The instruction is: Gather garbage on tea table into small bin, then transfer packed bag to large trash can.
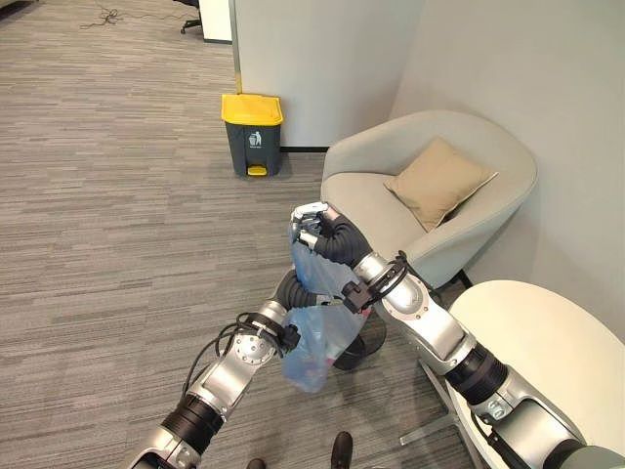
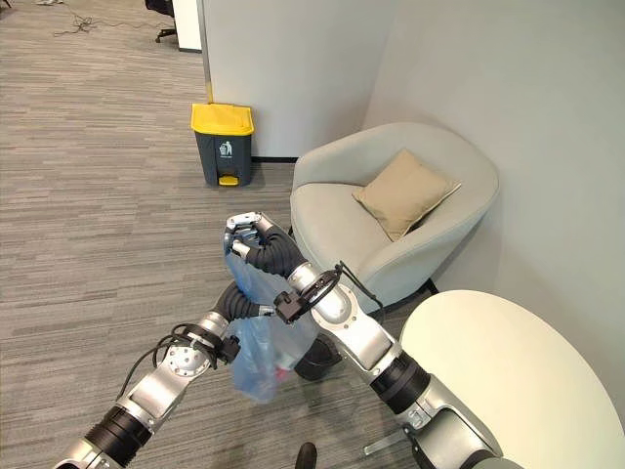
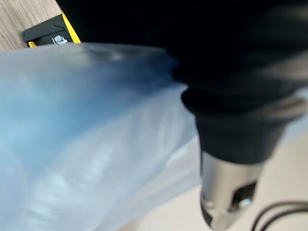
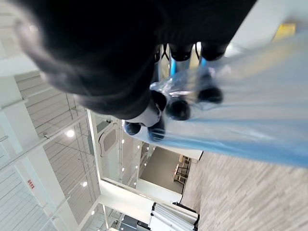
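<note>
Grey carpet floor [image 1: 117, 195], yellow-lidded trash can [image 1: 252, 134], grey armchair [image 1: 430, 195], round table [image 1: 547, 352]

Right hand [image 1: 311, 223] pinches top of translucent blue plastic bag [image 1: 317, 337], hanging above carpet. Yellow-lidded grey bin [image 1: 252, 135] stands well beyond, beside pale armchair [image 1: 391, 195].

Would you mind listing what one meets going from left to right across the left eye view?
Large trash can → blue garbage bag, its top gripped by the right robot hand → armchair → tan cushion → round tea table.
</note>
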Motion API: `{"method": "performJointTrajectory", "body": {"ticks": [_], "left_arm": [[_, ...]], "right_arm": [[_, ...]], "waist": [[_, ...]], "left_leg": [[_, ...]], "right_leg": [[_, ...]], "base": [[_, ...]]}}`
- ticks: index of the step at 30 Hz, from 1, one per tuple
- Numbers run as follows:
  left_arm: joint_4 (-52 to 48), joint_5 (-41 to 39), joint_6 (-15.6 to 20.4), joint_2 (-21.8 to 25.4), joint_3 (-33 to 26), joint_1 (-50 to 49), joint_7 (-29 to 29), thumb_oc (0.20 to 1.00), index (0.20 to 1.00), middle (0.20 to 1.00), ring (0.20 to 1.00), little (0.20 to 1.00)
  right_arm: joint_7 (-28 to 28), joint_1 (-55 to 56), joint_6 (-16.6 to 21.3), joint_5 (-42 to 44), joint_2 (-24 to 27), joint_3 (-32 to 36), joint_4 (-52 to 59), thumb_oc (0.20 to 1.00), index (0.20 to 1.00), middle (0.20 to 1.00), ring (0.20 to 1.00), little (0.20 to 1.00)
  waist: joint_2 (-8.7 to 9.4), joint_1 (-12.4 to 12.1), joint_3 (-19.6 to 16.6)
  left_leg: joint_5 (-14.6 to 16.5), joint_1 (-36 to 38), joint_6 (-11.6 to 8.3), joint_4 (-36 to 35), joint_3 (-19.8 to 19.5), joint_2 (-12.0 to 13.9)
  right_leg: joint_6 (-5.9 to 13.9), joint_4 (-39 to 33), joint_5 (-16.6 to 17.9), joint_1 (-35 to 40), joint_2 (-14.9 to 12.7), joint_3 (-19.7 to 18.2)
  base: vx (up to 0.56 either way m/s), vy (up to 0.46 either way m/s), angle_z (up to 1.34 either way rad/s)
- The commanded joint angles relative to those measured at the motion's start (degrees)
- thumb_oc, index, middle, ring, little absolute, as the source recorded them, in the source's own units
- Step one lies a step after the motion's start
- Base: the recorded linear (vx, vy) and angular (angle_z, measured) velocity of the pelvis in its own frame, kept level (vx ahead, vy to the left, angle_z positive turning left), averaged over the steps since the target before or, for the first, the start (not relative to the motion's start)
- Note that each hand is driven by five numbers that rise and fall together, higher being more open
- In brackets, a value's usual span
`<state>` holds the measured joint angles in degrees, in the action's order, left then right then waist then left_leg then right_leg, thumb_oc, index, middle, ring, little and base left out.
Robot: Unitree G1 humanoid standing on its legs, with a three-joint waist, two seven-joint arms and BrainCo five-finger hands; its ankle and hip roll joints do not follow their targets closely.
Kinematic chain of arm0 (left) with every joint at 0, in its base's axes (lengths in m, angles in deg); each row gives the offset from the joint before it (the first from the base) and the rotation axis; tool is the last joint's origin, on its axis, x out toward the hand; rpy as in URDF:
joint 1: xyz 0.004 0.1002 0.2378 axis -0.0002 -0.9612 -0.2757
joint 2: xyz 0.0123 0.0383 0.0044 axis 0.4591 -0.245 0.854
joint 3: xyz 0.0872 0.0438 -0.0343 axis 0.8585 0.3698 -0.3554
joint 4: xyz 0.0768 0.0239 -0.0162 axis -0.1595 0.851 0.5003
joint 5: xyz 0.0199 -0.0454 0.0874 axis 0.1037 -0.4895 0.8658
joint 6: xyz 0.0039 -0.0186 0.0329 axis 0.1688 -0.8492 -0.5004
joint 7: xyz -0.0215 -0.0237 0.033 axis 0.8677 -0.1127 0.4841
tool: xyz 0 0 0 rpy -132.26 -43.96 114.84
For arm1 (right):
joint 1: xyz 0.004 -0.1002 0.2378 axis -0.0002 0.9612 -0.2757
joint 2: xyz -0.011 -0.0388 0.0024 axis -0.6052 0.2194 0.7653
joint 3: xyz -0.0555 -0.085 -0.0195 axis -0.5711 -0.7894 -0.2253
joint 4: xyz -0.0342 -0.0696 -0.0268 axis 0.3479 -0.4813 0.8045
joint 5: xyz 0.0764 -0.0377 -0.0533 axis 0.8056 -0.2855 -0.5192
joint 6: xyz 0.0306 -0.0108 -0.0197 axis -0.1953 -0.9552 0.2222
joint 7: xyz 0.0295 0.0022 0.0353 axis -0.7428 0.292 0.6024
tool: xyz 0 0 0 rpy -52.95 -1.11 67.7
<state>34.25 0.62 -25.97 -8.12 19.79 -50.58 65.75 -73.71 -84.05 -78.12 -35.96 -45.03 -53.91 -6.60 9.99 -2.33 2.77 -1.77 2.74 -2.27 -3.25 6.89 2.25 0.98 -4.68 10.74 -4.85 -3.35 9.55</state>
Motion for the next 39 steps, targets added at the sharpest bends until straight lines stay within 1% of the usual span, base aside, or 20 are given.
{"method": "performJointTrajectory", "body": {"ticks": [1,6,13,14,15,20,24,26,27,30,31,32,33,34,35,39], "left_arm": [[5.55,0.21,0.44,-2.33,4.04,5.45,1.77,1.0,1.0,1.0,1.0,1.0],[8.27,1.15,-0.4,-3.24,4.78,5.81,1.24,1.0,1.0,1.0,1.0,1.0],[10.74,3.57,-1.34,-4.11,4.47,6.65,-1.38,1.0,1.0,1.0,1.0,1.0],[10.93,3.98,-1.35,-4.2,4.51,6.91,-1.57,0.636,0.636,0.636,0.636,0.636],[10.9,4.05,-1.35,-4.31,4.43,7.07,-1.73,0.2,0.2,0.2,0.2,0.2],[8.88,2.58,-0.48,-4.36,3.56,8.39,-2.82,0.2,0.2,0.2,0.2,0.2],[2.87,-1.34,1.11,-3.56,1.12,8.41,-3.73,0.2,0.2,0.2,0.2,0.2],[1.99,-1.98,1.36,-3.49,0.87,8.32,-3.73,0.2,0.2,0.2,0.2,0.2],[-0.19,-3.69,2.16,-3.32,-0.08,8.22,-4.2,0.2,0.2,0.2,0.2,0.2],[-2.87,-5.51,2.97,-2.94,-1.2,7.93,-4.15,0.2,0.2,0.2,0.2,0.2],[-2.92,-5.53,2.94,-2.92,-1.22,7.89,-4.13,0.2,0.2,0.2,0.2,0.2],[-4.03,-6.74,3.32,-2.79,-2.06,7.48,-4.11,0.2,0.2,0.2,0.2,0.2],[-4.08,-6.76,3.29,-2.79,-2.08,7.44,-4.09,0.2,0.2,0.2,0.2,0.2],[-4.61,-7.23,3.46,-2.77,-2.33,7.2,-4.11,0.2,0.2,0.2,0.2,0.2],[-5.35,-8.03,3.6,-2.56,-3.08,6.48,-3.86,0.2,0.2,0.2,0.2,0.2],[-5.82,-9.41,3.54,-2.38,-4.33,4.54,-3.4,0.2,0.2,0.2,0.2,0.2]], "right_arm": [[-0.74,-10.61,4.94,4.03,-5.01,2.24,3.67,0.2,0.2,0.2,0.2,0.2],[-0.76,-11.69,4.6,4.07,-5.82,0.86,3.28,0.2,0.2,0.2,0.2,0.2],[-0.47,-11.91,4.43,4.45,-6.95,-0.68,3.2,0.2,0.2,0.2,0.2,0.2],[-0.37,-11.89,4.41,4.51,-7.1,-1.01,3.23,0.2,0.2,0.2,0.2,0.2],[-0.26,-11.86,4.39,4.66,-7.3,-1.17,3.25,0.2,0.2,0.2,0.2,0.2],[0.63,-11.18,4.31,5.32,-7.58,-1.96,3.72,0.2,0.2,0.2,0.2,0.2],[1.41,-9.42,4.12,4.94,-7.01,-2.22,3.46,0.2,0.2,0.2,0.2,0.2],[1.5,-9.14,4.11,4.69,-6.89,-2.22,3.39,0.2,0.2,0.2,0.2,0.2],[1.8,-8.21,4.01,3.19,-6.24,-2.16,3.25,0.2,0.2,0.2,0.2,0.2],[1.99,-7.44,3.81,-0.58,-4.57,-1.78,3.64,0.2,0.2,0.2,0.2,0.2],[1.98,-7.39,3.78,-0.62,-4.56,-1.79,3.69,0.2,0.2,0.2,0.2,0.2],[2.14,-6.85,3.57,-3.97,-3.21,-1.51,3.87,0.272,0.272,0.272,0.272,0.272],[2.12,-6.8,3.55,-4.03,-3.2,-1.54,3.91,0.354,0.354,0.354,0.354,0.354],[1.84,-6.65,3.52,-5.54,-2.65,-1.32,4.18,0.58,0.58,0.58,0.58,0.58],[1.7,-6.29,3.3,-9.57,-1.21,-0.66,4.57,1.0,1.0,1.0,1.0,1.0],[0.81,-5.35,3.3,-17.02,1.27,0.58,6.03,1.0,1.0,1.0,1.0,1.0]], "waist": [[-0.55,-0.19,0.83],[-0.73,0.24,0.51],[-1.14,0.63,0.24],[-1.16,0.7,0.2],[-1.2,0.73,0.18],[-1.28,0.96,0.09],[-1.45,0.9,0.18],[-1.47,0.91,0.19],[-1.53,0.93,0.21],[-1.58,1.02,0.2],[-1.6,1.02,0.2],[-1.65,1.1,0.23],[-1.67,1.11,0.23],[-1.69,1.14,0.22],[-1.76,1.24,0.25],[-2.11,1.46,0.1]], "left_leg": [[4.36,-1.69,0.37,0.39,-1.03,0.07],[4.54,-1.2,0.62,0.17,-0.53,-0.06],[4.6,-0.58,0.8,-0.24,-0.1,-0.22],[4.61,-0.53,0.82,-0.27,-0.06,-0.24],[4.61,-0.5,0.83,-0.26,-0.07,-0.26],[4.65,-0.33,0.91,-0.29,-0.05,-0.41],[4.62,-0.15,0.96,-0.47,-0.12,-0.51],[4.63,-0.16,0.97,-0.47,-0.15,-0.54],[4.66,-0.1,0.99,-0.48,-0.23,-0.55],[4.7,-0.02,1.01,-0.54,-0.29,-0.58],[4.71,0.0,1.01,-0.54,-0.29,-0.57],[4.71,0.01,1.04,-0.49,-0.38,-0.62],[4.72,0.02,1.04,-0.49,-0.38,-0.62],[4.73,0.09,1.06,-0.51,-0.36,-0.61],[4.77,0.14,1.09,-0.5,-0.34,-0.6],[4.79,0.37,1.18,-0.65,-0.35,-0.67]], "right_leg": [[5.16,3.21,-12.84,5.63,-1.19,-0.68],[5.28,3.33,-12.63,5.7,-1.29,-1.17],[5.29,3.24,-12.46,5.81,-1.4,-1.6],[5.3,3.24,-12.44,5.81,-1.45,-1.62],[5.3,3.23,-12.43,5.81,-1.46,-1.66],[5.29,3.18,-12.39,6.0,-1.55,-1.79],[5.32,3.21,-12.36,6.11,-1.65,-1.55],[5.31,3.23,-12.38,6.1,-1.66,-1.55],[5.34,3.24,-12.41,6.08,-1.71,-1.53],[5.39,3.23,-12.48,6.14,-1.77,-1.46],[5.4,3.23,-12.49,6.16,-1.77,-1.45],[5.4,3.21,-12.48,6.24,-1.8,-1.54],[5.4,3.2,-12.48,6.26,-1.79,-1.53],[5.4,3.18,-12.51,6.31,-1.79,-1.54],[5.43,3.17,-12.56,6.37,-1.83,-1.57],[5.45,3.06,-12.57,6.51,-1.85,-1.67]], "base": [[0.0,0.036,-0.02],[0.0,0.028,-0.04],[0.0,0.005,0.0],[0.0,0.0,0.0],[0.0,0.0,0.0],[0.0,0.0,0.0],[0.0,0.0,0.0],[0.0,0.0,0.0],[0.0,0.0,0.0],[0.0,0.0,0.0],[0.0,0.0,0.0],[0.0,0.0,0.0],[0.0,0.0,0.0],[0.0,0.0,0.0],[0.0,0.0,0.0],[0.0,0.0,0.0]]}}
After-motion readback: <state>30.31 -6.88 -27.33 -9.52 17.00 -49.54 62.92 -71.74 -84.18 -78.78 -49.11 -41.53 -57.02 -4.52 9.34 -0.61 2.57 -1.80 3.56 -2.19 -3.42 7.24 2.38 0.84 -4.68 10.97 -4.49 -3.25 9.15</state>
